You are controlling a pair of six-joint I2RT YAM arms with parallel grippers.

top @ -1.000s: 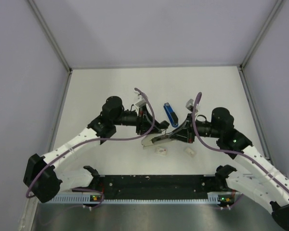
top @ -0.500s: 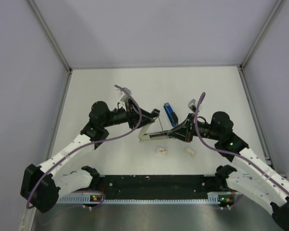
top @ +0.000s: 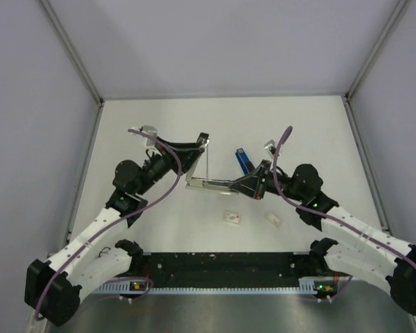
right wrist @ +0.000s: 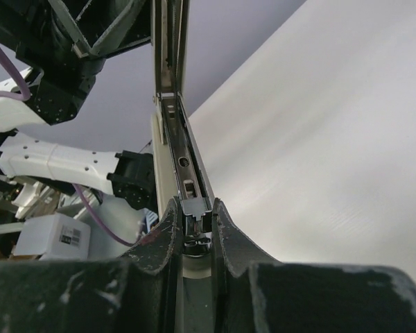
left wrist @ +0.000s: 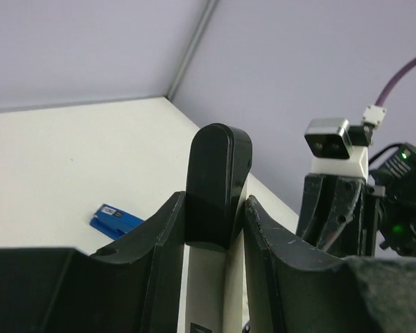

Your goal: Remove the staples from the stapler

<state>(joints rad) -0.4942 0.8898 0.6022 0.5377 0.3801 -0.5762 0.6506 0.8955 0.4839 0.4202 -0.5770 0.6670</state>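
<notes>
Since half a second ago our left arm has swung back and up, pulling the stapler (top: 209, 184) wide open, so that its lid (left wrist: 218, 173) now stands nearly upright over the base. Our left gripper (left wrist: 213, 208) is clamped on the lid's dark-capped tip; our right gripper (right wrist: 194, 216) pinches the base end. The stapler hangs between both grippers over the middle of the table (top: 145, 118), with a small blue object (top: 244, 161) lying just behind and pale scraps (top: 231, 218) in front.

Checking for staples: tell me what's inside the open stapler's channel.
A metal rail with holes and a short grey strip of staples. The right hand covers its near end.
</notes>
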